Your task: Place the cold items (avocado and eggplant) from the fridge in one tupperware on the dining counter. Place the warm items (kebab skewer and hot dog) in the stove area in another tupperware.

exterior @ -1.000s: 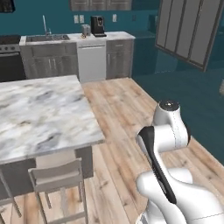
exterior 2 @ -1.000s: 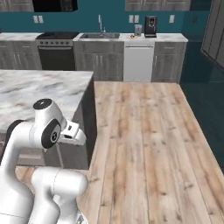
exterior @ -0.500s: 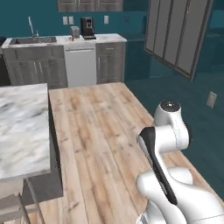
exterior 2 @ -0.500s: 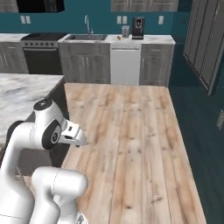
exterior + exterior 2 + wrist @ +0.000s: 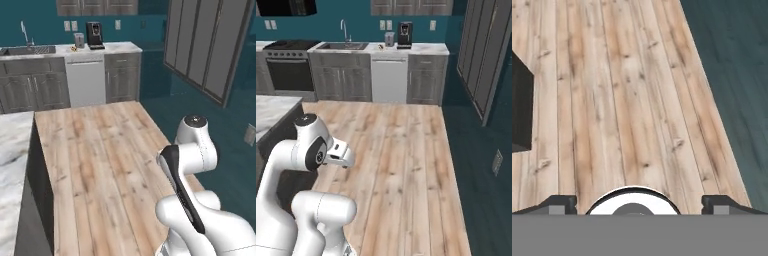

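The gripper (image 5: 640, 205) hangs with its jaws spread wide and nothing between them, its two dark fingertips (image 5: 559, 204) standing far apart at the bottom of the hand view, over bare plank floor (image 5: 627, 90). Taking the dishwasher (image 5: 389, 81) as the landmark: the white panel sits in the middle of the grey cabinet run along the far wall. On the counter (image 5: 117, 47) right above it stands a black coffee machine (image 5: 404, 34), with a small grey canister (image 5: 389, 38) just beside that, on the sink side. The sink (image 5: 342, 45) and its tall tap lie left of the dishwasher, and further left in the right base view is the stove (image 5: 289, 70), with a dark oven front. Right of the dishwasher, past one more cabinet, tall grey doors (image 5: 210, 45) line the teal wall. The floor runs from the dishwasher toward the arm (image 5: 192, 165), which is folded close over its base. The marble island (image 5: 12, 165) lies on the left, well apart from the dishwasher. I cannot make out the avocado, eggplant, kebab skewer, hot dog or either tupperware anywhere in these views, so where they are cannot be told.
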